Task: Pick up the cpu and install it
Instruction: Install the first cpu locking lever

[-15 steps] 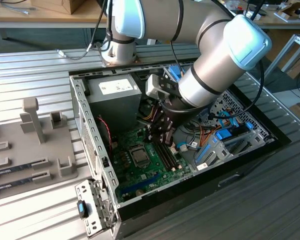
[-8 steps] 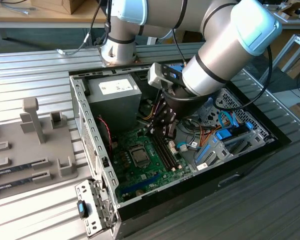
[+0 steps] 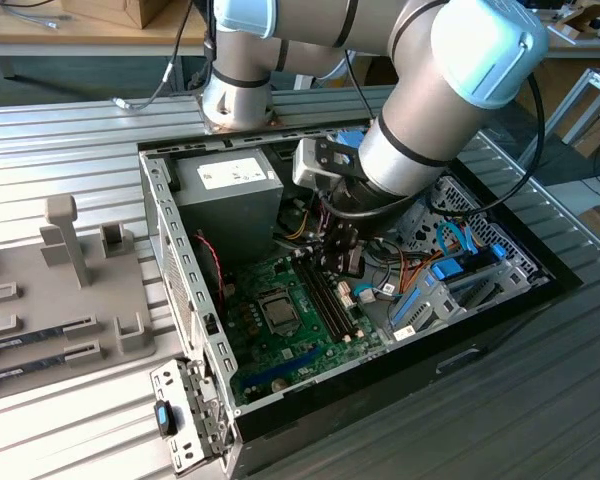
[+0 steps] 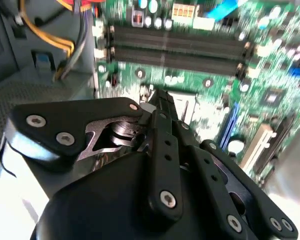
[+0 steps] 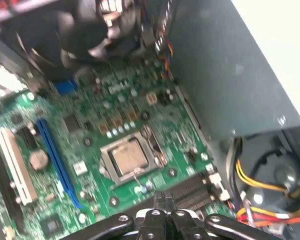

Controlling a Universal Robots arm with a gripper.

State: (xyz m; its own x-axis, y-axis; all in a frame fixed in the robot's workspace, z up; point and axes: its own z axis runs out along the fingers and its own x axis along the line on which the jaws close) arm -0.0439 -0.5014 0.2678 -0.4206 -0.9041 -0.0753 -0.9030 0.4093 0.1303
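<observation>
The cpu (image 5: 129,156) sits in its socket frame (image 5: 106,165) on the green motherboard (image 3: 270,345) inside the open computer case (image 3: 185,270). The tool (image 3: 342,250) hangs above the memory slots (image 3: 327,295), its fingers (image 5: 162,202) pressed together, grasping nothing.

Matt black metal tool (image 4: 162,107) with bright screw heads; beneath it, glossy green motherboard (image 5: 115,120) carrying the dull silvery metal-topped cpu (image 5: 128,156); beside it, grey sheet-metal power supply (image 3: 230,190); ribbed metal counter (image 3: 70,140).
</observation>
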